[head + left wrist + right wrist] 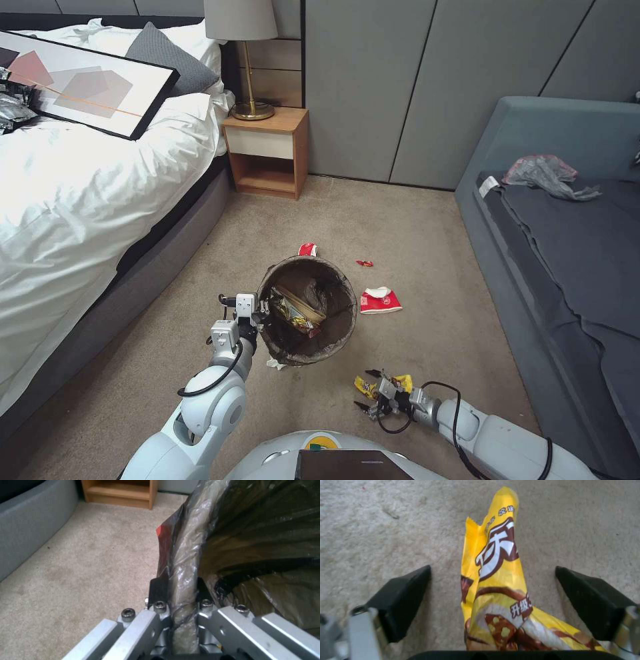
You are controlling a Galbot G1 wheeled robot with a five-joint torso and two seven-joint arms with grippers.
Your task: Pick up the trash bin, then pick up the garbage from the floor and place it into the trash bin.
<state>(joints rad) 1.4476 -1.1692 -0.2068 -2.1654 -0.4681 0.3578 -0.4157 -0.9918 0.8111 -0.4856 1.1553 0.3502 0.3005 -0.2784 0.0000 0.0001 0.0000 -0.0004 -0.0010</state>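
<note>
- Our left pincer is clamped on the rim of the small round white plastic trash bin with the dark bag liner, holding it clear of the carpet; keep it level, mouth up.
- Our right pincer is spread wide, straddling the yellow crinkled snack wrapper on the carpet in front of the bin.
- Go lower, centre on the wrapper, then close.
- The red-and-white wrapper lies just beside the bin.

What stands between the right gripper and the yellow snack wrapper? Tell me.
Nothing visible. The right gripper has its fingers open on either side of the yellow snack wrapper, which lies on bare carpet between them.
</note>
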